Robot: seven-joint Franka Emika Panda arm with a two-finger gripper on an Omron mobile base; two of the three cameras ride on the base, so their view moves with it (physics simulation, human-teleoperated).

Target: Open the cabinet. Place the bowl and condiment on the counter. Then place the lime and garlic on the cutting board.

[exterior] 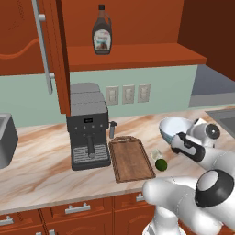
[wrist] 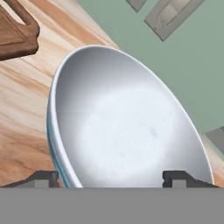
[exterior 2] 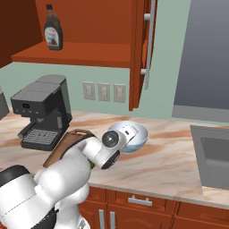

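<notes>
Left base view: condiment (exterior: 102, 31) inside open cabinet (exterior: 137, 53); bowl (exterior: 173, 127) on counter (exterior: 41, 174).

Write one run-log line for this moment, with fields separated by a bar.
cabinet: open | bowl: on counter, at gripper | condiment: on shelf | lime, garlic: beside cutting board

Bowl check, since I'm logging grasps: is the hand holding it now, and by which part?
It cannot be told for sure. The hand sits at the bowl's near rim, one fingertip on each side of it, but contact is hidden. The bowl appears to rest on the counter.
</notes>
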